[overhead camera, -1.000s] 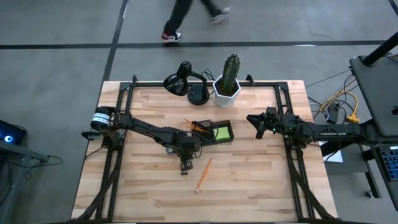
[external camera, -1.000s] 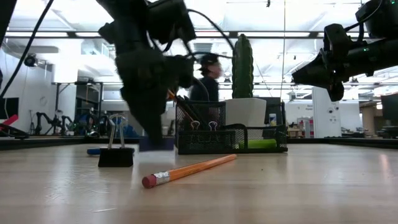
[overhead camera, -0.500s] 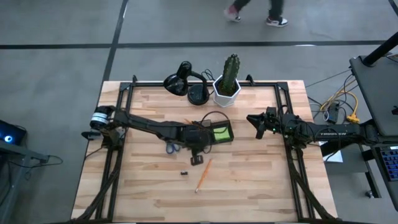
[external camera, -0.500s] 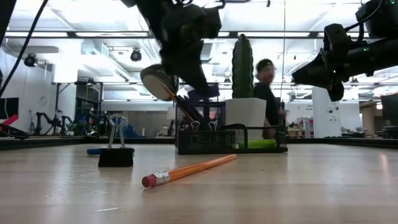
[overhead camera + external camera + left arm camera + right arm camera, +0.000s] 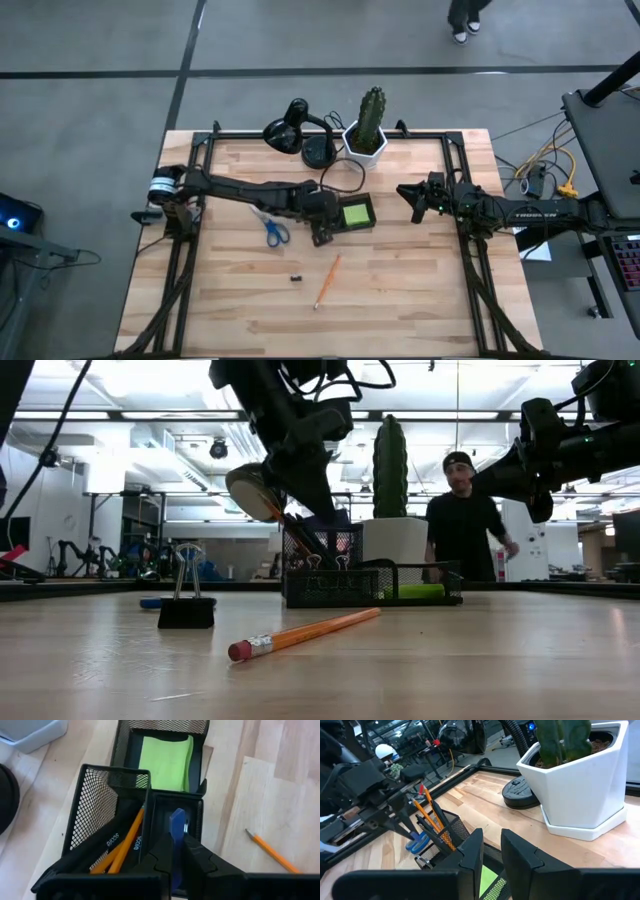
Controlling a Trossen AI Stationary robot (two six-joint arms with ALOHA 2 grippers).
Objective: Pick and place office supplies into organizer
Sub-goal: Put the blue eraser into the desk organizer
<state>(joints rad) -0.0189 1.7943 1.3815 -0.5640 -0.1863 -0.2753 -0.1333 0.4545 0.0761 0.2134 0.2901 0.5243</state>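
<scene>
Reading "scale" in white on a dark pen point(image 5: 107, 842) is possible in the left wrist view; no other writing is being made out.

Organizer point(image 5: 345, 214): black mesh tray, being seen mid-table, in front of the cactus pot point(image 5: 365, 146) and lamp point(image 5: 300, 128). Its tall cup point(image 5: 100, 815) is holding orange pencils point(image 5: 122, 847) and dark pens, all leaning slantwise. Its low compartment is holding a lime-green sticky pad point(image 5: 166, 760), lying flat.

Left gripper point(image 5: 176, 854): being held just above the organizer's middle compartment, fingers pinched tight on a small blue item point(image 5: 176, 832), which is standing on end between them.

Right gripper point(image 5: 409, 197): being held in the air to the right of the organizer, fingers narrowly parted, nothing between them.

Loose on the table: one pencil point(image 5: 327, 280), lying diagonally near the front, eraser end nearest the low camera; a black binder clip point(image 5: 186, 600), standing upright; blue-handled scissors point(image 5: 272, 228), lying left of the organizer.

A person point(image 5: 465, 525) is being seen beyond the table.
</scene>
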